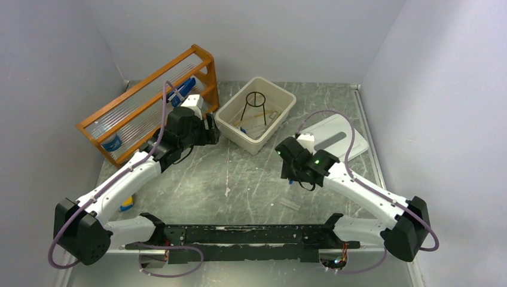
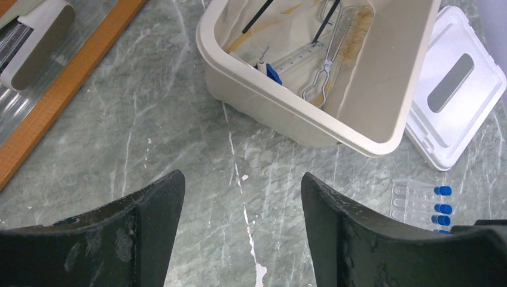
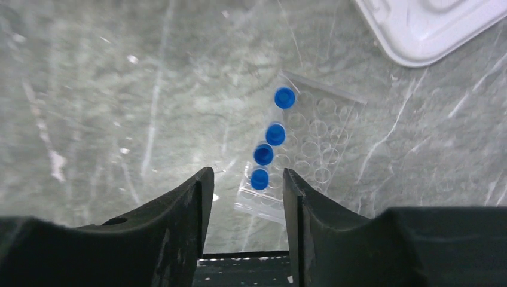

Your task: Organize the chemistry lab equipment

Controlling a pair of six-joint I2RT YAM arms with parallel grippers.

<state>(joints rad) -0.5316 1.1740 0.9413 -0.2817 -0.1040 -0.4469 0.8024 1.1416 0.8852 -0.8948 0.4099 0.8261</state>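
Lying on the desk [image 1: 239,179] close under the left arm, a small yellow-and-blue piece [image 1: 127,204] was easy to overlook, and a low sweep of that arm could have knocked it across the desk. Further in, the orange rack [image 1: 143,113] of clear rods stood near the left fingers [image 2: 152,209]. These were spread wide and held nothing, hanging over bare desk between the rack and the beige tub [image 2: 382,89]. A careless swing from there could have clipped the rack or shoved the tub's near wall. The tub held the black tripod [image 1: 256,98], the metal tongs [image 2: 326,66], the bristle brush [image 2: 359,21] and some tan tubing [image 2: 245,40]. The upright tripod took up much of the room, so anything dropped in might have caught on its ring or legs.

Right of the tub, the right fingers [image 3: 185,203] were parted and empty, poised well above the near end of the clear tray [image 3: 311,137] of blue-capped vials [image 3: 275,134]. The tray lay flat on the desk, not in the tub. The tips were not touching it. The tray looked thin and slick, so a pinch at one corner could have let it pivot, slip out, or tip and shed its four vials. Closing too high would have met the caps instead of the tray edge. The white lid [image 1: 332,140] lay just beyond, near enough to be nudged on the lift.
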